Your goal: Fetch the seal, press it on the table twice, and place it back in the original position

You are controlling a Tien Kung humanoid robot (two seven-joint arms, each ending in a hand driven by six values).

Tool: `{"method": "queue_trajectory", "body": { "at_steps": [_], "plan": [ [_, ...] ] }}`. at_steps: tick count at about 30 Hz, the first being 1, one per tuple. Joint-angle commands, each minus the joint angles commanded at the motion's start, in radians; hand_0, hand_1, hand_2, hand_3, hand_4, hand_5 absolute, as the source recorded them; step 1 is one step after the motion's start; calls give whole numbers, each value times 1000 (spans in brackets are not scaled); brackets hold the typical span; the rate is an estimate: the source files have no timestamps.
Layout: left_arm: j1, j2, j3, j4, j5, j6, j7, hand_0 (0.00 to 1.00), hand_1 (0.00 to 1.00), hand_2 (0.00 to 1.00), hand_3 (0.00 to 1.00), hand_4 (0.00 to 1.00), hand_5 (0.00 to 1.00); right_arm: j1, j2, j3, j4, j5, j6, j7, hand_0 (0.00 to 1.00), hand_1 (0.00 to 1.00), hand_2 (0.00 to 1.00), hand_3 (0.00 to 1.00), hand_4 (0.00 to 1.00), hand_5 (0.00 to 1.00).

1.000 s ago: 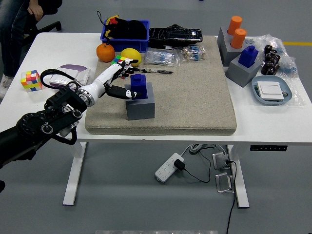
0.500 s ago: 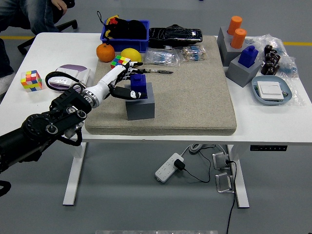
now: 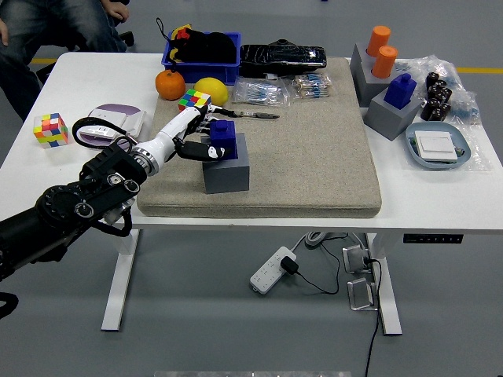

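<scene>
Right now the robot's left hand (image 3: 191, 135) reaches in from the left over the beige mat (image 3: 314, 157), and its white fingers (image 3: 198, 116) are curled around the blue seal (image 3: 222, 139). The thumb, with its black tip, lies against the near left side of the seal, and the other fingers are at the far side, so the hand is holding it. The seal is upright on top of the grey block (image 3: 226, 169), which stands on the left part of the mat, near its near edge. The seal looks seated on the block; I cannot tell if it is lifted a little.

Just beyond the hand, on the far part of the mat, I see an orange (image 3: 169, 84) and a yellow fruit (image 3: 212, 91), with a small colour cube (image 3: 193, 99) between them. Behind these is a blue basket (image 3: 201, 54) with dark things inside. On the left side lies another colour cube (image 3: 49, 129). At the right end of the mat a second blue seal (image 3: 402, 89) sits on its own grey block (image 3: 391, 115). A person's legs (image 3: 47, 31) show at the far left corner.
</scene>
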State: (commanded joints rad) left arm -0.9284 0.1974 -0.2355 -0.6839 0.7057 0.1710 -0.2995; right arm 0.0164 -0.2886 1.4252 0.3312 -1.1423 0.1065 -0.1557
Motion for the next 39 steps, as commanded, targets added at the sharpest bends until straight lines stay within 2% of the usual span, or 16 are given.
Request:
{"method": "queue_trajectory", "body": {
  "at_steps": [5, 6, 15, 20, 25, 29, 31, 34, 39],
  "plan": [
    [3, -1, -1, 0, -1, 8, -7, 639, 634, 584, 653, 787, 2, 0, -1, -5, 0, 1, -1, 0, 818, 719, 688, 696, 734, 511],
    [3, -1, -1, 0, -2, 9, -8, 629, 575, 531, 606, 770, 2, 0, -1, -6, 0, 2, -1, 0, 819, 718, 688, 697, 734, 511],
    [6, -4, -14, 2, -5, 35, -28, 635, 563, 520, 595, 753, 2, -3, -4, -11, 0, 3, -2, 1, 819, 718, 688, 697, 733, 510],
    [4, 4, -31, -10, -2, 33, -29, 637, 557, 515, 593, 741, 2, -4, -4, -9, -1, 3, -4, 2, 819, 718, 688, 696, 733, 510],
    [-3, 40, -54, -57, 9, 30, -34, 634, 554, 512, 593, 733, 2, -4, -4, -7, 0, 3, -5, 3, 818, 717, 688, 696, 732, 510],
    [-8, 89, -89, -118, 29, 29, -37, 634, 554, 512, 593, 733, 2, -5, -3, -4, 0, 1, -6, 3, 818, 717, 688, 696, 732, 510],
    [-8, 102, -100, -131, 35, 29, -39, 636, 549, 510, 592, 730, 2, -6, -3, -2, -1, 0, -6, 3, 819, 717, 687, 696, 732, 510],
    [-10, 122, -117, -124, 39, 30, -41, 636, 549, 510, 592, 730, 2, -9, -1, 0, -1, -1, -7, 3, 819, 717, 687, 696, 732, 510],
    [-6, 133, -104, -70, 35, 31, -41, 639, 549, 509, 592, 727, 2, -9, 2, 0, 0, 0, -7, 4, 820, 718, 686, 694, 732, 508]
  ]
}}
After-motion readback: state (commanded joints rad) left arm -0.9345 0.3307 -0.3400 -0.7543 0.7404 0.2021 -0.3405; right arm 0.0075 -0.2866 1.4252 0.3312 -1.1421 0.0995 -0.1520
